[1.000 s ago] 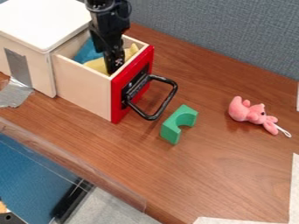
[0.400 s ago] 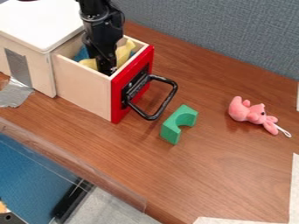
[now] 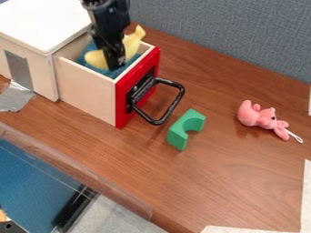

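Resting on a wood-grain tabletop (image 3: 231, 182) beside a grey partition (image 3: 218, 38), one drawer (image 3: 88, 91) has one gripper (image 3: 115, 67) clasping one yellow toy (image 3: 96, 58) at its opening, one green block (image 3: 177, 134) and one pink plush (image 3: 248, 114) rightward.

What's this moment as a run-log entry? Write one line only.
gripper: at yellow object, over open drawer | blue material: inside drawer | green block: near drawer handle | pink plush toy: on table
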`<state>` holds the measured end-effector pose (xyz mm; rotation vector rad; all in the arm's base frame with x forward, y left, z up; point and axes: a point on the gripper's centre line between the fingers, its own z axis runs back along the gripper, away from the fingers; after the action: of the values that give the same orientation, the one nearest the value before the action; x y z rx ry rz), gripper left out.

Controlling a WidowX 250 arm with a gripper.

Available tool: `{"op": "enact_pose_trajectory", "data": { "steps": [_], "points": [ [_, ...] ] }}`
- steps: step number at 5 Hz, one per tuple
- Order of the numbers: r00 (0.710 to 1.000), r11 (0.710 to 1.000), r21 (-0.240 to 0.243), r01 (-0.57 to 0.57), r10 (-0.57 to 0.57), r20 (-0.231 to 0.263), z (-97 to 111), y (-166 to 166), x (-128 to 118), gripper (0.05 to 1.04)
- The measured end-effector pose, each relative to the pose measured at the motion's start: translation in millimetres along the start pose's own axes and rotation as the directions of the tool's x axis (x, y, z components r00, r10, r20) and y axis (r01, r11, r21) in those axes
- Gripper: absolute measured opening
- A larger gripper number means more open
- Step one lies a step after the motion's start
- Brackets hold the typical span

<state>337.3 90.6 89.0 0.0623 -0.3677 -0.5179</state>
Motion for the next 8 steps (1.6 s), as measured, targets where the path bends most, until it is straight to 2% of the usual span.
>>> {"op": "enact_pose_trajectory", "data": {
  "steps": [2, 3, 4, 5, 6, 7, 8],
  "points": [
    [0.996, 1.000, -0.007, 0.007, -0.006, 0.085, 32, -4, 12, 0.580],
    [0.992, 0.993, -0.064, 0.096, -0.091, 0.088, 27, -33, 27, 0.580],
    [0.976, 0.971, -0.120, 0.207, -0.197, 0.097, 18, -75, 38, 0.580],
    [0.957, 0.949, -0.128, 0.289, -0.282, 0.073, 6, -107, 39, 0.580],
    [0.930, 0.921, -0.136, 0.366, -0.358, 0.081, -3, -143, 43, 0.580],
    [0.915, 0.907, -0.128, 0.402, -0.394, 0.081, -8, -164, 49, 0.580],
    [0.906, 0.894, -0.144, 0.423, -0.418, 0.068, -17, -185, 52, 0.580]
  ]
}}
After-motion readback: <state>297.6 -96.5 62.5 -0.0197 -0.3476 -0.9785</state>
